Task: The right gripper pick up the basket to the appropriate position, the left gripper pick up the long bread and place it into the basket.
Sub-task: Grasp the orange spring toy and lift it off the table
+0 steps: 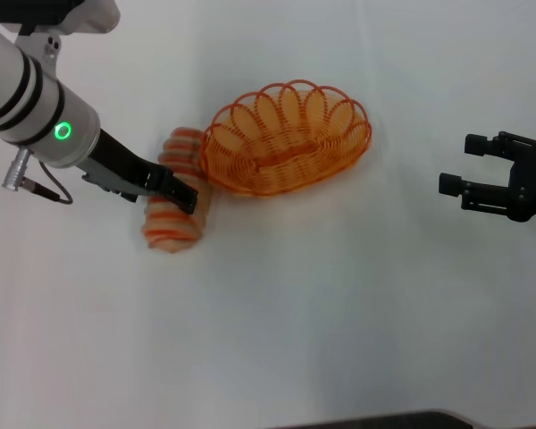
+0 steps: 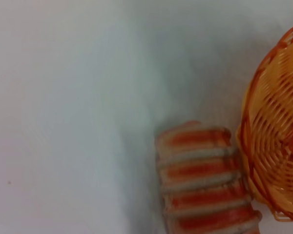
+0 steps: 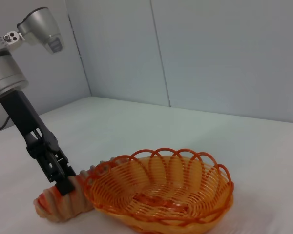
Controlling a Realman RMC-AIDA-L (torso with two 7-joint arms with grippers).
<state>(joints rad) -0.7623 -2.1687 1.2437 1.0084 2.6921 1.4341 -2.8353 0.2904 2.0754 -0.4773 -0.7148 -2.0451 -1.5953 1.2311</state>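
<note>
Head view, from above the white counter: the left gripper is down on the long bread, its black fingers astride the loaf's middle, though whether they have closed on it cannot be told. The bread lies flat, its far end touching the basket, which sits upright in mid-counter. To do this well, the grip looks best taken across the loaf's short width at the centre, then lifted clear of the scalloped rim before swinging over, since the wire loops could snag an end. The basket is empty, its woven bottom bare. The right gripper hovers well apart on the right, fingers spread, holding nothing.
</note>
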